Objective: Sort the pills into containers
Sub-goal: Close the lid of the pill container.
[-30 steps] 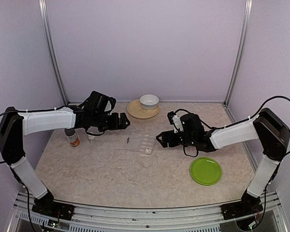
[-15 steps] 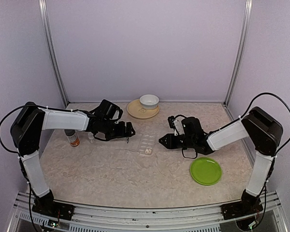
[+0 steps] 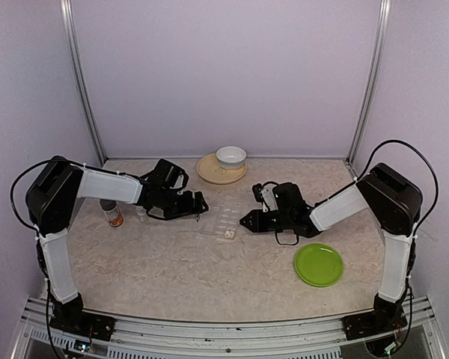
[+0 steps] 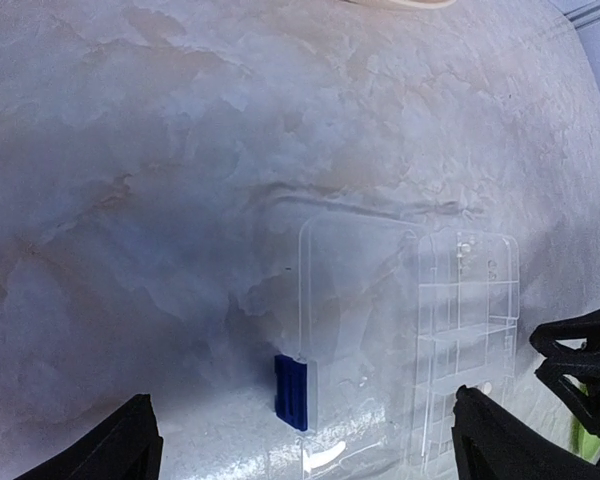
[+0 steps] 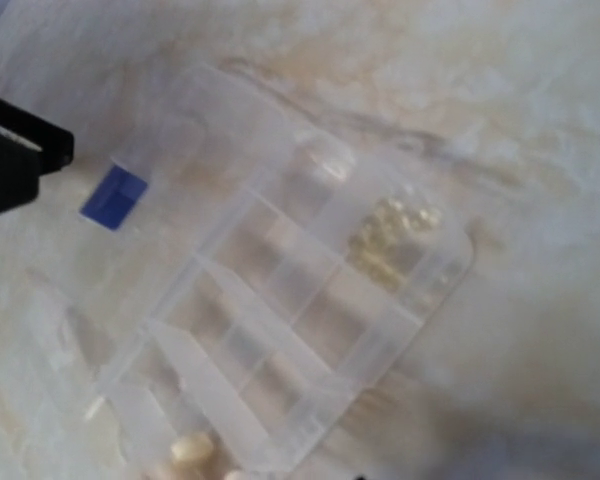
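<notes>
From above, the clear pill box (image 3: 221,222) lies open near the middle of the marbled table (image 3: 172,277), a little toward the far edge. A wide stretch of surface lies between it and the near edge. The left gripper (image 3: 202,206) hangs just beside the box's left edge, fingers spread wide. The right gripper (image 3: 243,221) points at the box's right edge, fingers drawn close (whether they meet, or pinch anything, cannot be told). A green plate (image 3: 319,264) sits toward the near right corner, well apart from the box. A white bowl (image 3: 230,156) on a tan plate (image 3: 212,173) stands at the far edge, and an orange bottle (image 3: 112,214) stands near the left edge beside the left arm. Pale lilac walls (image 3: 224,75) with metal posts (image 3: 81,90) close the left, far and right sides. The left wrist view looks down between its black fingertips (image 4: 120,450) onto the box: the lid lies flat with a blue latch (image 4: 291,392) on its edge, the compartments lie beyond, and the right gripper is just beside the box's rim. The right wrist view is blurred. It shows whitish pills (image 5: 190,447) in a compartment at the box's end and yellowish pellets (image 5: 390,235) in another.
</notes>
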Robot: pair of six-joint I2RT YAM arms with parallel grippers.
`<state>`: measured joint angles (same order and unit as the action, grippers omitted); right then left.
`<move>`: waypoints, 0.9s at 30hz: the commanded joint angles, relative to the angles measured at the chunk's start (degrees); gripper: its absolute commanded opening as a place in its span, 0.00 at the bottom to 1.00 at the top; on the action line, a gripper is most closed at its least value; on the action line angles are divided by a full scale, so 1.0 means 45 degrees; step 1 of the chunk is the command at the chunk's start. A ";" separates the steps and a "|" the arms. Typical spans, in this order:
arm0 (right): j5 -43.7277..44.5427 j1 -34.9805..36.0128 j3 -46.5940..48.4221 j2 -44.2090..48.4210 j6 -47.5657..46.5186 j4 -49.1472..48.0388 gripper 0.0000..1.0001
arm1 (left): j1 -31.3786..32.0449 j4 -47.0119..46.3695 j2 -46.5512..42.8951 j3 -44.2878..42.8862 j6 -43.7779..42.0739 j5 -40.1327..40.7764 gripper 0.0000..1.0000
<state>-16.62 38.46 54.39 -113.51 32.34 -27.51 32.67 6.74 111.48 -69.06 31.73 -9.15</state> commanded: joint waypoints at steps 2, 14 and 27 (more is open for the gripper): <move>-0.0177 -0.0091 0.0277 -0.0347 0.0088 0.0192 0.24 | 0.0108 -0.0784 0.0304 -0.0245 0.0255 -0.0780 0.99; -0.0126 -0.0089 0.0343 -0.0634 0.0177 0.0193 0.24 | 0.0326 -0.1351 0.0027 0.0478 0.0879 -0.1703 0.99; -0.0208 -0.0088 0.0665 -0.1039 0.0156 0.0329 0.24 | 0.0540 -0.1784 -0.0283 0.0845 0.1127 -0.1675 0.99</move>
<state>-17.08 38.46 55.88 -116.53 32.71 -26.72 34.52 1.32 111.72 -65.56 36.16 -15.68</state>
